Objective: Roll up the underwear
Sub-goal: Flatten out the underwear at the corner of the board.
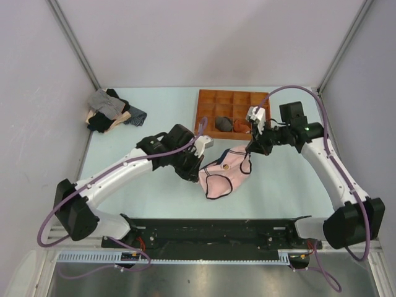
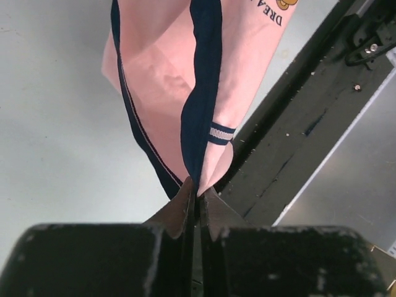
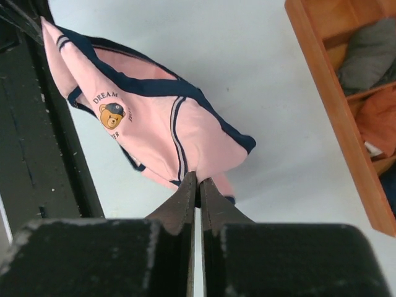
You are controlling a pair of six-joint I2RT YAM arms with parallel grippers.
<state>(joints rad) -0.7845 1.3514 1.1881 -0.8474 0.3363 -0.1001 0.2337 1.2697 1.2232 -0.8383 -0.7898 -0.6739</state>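
Underwear (image 1: 224,175): pink with navy edging, stretched between the two grippers over the table (image 1: 281,189), just in front of the tray (image 1: 202,109). The lower part sags toward the near edge. Whether it touches the table cannot be told from above.

Left gripper (image 2: 198,189): fingers together, clamped on a navy-edged corner of the underwear. The fabric runs away from the fingertips in folds, and a small striped tab sits on the edge near the grip. In the top view this gripper (image 1: 198,167) is at the left end of the garment.

Right gripper (image 3: 198,180): fingers together, clamped on the opposite corner. A bear print (image 3: 112,116) with the word "DREAM" faces this camera. In the top view this gripper (image 1: 249,151) is at the right end, close to the tray's front rim.

Tray: orange, divided into compartments. A grey bundle (image 3: 370,54) and an orange bundle (image 3: 380,120) lie in adjacent compartments.

Garments (image 1: 109,111): a loose pile at the far left of the table, well apart from the underwear.
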